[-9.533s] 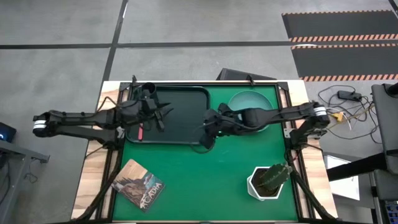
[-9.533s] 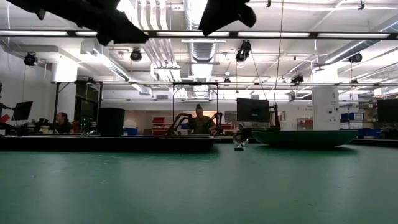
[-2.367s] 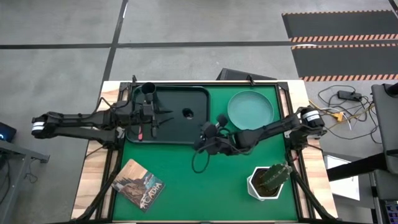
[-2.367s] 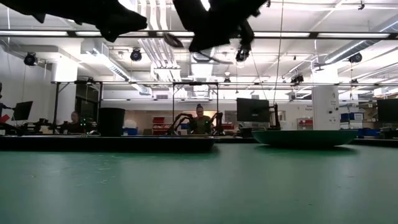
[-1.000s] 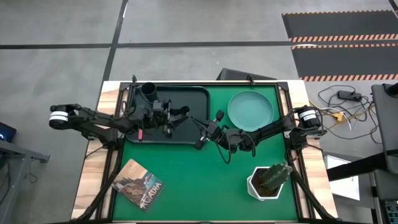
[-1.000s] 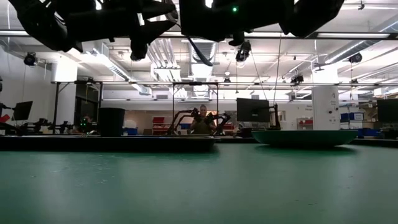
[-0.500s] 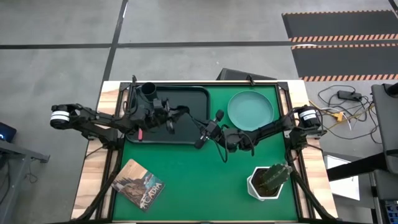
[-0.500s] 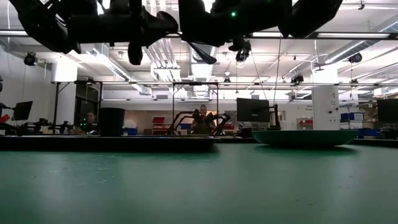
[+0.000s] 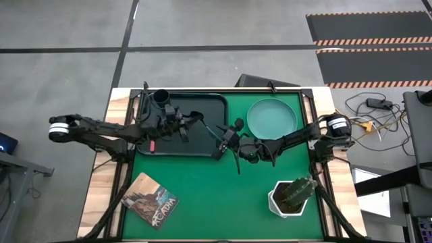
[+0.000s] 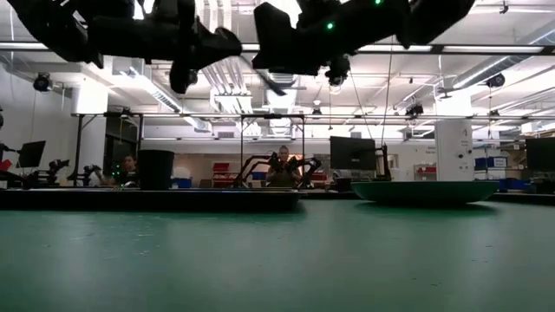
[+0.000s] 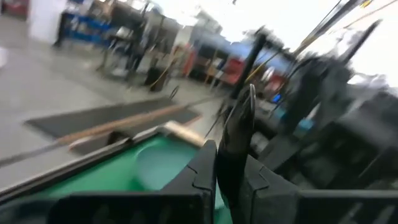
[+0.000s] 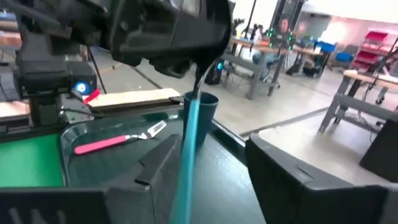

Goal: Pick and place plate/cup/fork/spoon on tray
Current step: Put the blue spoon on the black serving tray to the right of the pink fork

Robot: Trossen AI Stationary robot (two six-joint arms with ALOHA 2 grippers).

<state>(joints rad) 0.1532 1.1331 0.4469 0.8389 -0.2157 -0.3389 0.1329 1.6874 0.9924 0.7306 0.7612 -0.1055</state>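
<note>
Table (image 9: 202,189) has a matt green mat-like top, wood edges bare and pale. Tray (image 9: 206,111) black plastic, glossy, catching reflections in the right wrist view. Plate (image 9: 271,119) teal, smooth, slight sheen. Cup (image 12: 200,118) dark, smooth, matt. Fork (image 12: 115,142): pink handle smooth plastic-looking, tines shiny metal. Spoon (image 12: 185,162): light blue handle, smooth plastic look, bowl end dark and glossy in the left wrist view. Fingers (image 12: 273,171) dark matt plastic. Pot (image 9: 278,204) white, smooth. Book (image 9: 152,201) printed cover, paper or card. Floor (image 9: 67,67) grey, smooth concrete look.
</note>
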